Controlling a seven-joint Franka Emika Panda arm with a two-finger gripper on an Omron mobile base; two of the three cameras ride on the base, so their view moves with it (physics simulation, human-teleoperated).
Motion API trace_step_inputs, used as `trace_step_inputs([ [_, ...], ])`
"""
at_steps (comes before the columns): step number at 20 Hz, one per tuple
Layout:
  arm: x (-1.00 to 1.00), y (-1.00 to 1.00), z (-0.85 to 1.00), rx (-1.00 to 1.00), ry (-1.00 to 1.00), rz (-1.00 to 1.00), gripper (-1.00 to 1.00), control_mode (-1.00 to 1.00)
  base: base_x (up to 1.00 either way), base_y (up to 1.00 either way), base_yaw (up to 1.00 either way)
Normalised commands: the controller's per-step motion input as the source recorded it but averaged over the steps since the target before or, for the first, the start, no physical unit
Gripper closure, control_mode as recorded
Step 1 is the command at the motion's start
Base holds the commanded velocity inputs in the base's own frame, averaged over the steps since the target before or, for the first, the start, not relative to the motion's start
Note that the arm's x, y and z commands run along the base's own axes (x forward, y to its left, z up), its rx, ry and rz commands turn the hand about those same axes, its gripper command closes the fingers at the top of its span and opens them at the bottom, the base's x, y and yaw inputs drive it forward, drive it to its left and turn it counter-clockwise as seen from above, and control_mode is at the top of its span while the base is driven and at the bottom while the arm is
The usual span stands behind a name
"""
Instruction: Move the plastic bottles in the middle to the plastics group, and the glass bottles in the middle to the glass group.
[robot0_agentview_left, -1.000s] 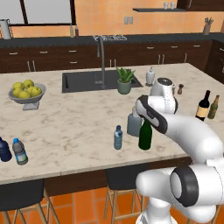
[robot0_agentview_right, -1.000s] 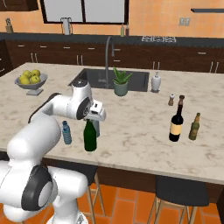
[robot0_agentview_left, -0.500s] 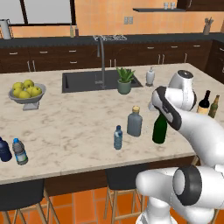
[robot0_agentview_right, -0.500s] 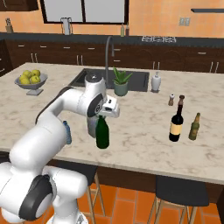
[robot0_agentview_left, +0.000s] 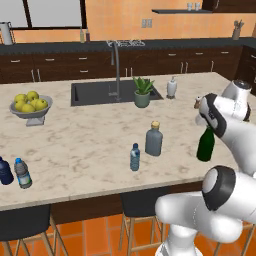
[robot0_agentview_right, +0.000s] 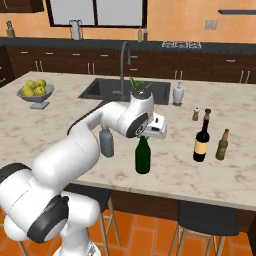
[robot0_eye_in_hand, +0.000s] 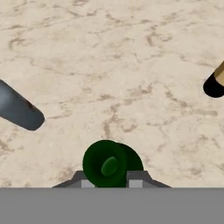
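The green wine bottle (robot0_agentview_right: 143, 156) is held upright, long axis vertical, neck up. Its neck is pinched between the fingers (robot0_eye_in_hand: 134, 180), which are closed tight on it; the neck top is hidden by the hand in both base views. In the hand view the bottle is seen end-on from above, a dark green round (robot0_eye_in_hand: 111, 164) between the finger tips. Whether its base touches the marble surface (robot0_agentview_right: 60, 120) or is just above it cannot be told.

The grey-blue bottle (robot0_agentview_left: 154, 139) stands upright mid-surface, tan stopper up, with the small clear water bottle (robot0_agentview_left: 134, 157) upright just beside it. In the right base view the grey-blue bottle (robot0_agentview_right: 106, 142) is partly covered by the arm.

The black wine bottle (robot0_agentview_right: 202, 139) and brown bottle (robot0_agentview_right: 222, 145) stand upright, well apart from the green one. The navy bottle (robot0_agentview_left: 4, 171), cut by the frame edge, and the clear blue-capped bottle (robot0_agentview_left: 22, 173) stand upright together at the opposite end.
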Motion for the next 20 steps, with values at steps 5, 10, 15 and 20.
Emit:
trace_step_inputs([
  [5,0.0,-0.97,0.07,0.0,0.0,0.0,1.0,-1.0,0.0,0.0,0.0],
  [10,0.02,-0.91,0.08,0.0,0.0,0.0,1.0,-1.0,0.0,0.0,0.0],
  [15,0.05,-0.84,0.05,0.0,0.0,0.0,1.0,-1.0,0.0,0.0,0.0],
  [20,0.01,-0.66,0.01,0.0,0.0,0.01,1.0,-1.0,0.0,0.0,0.0],
])
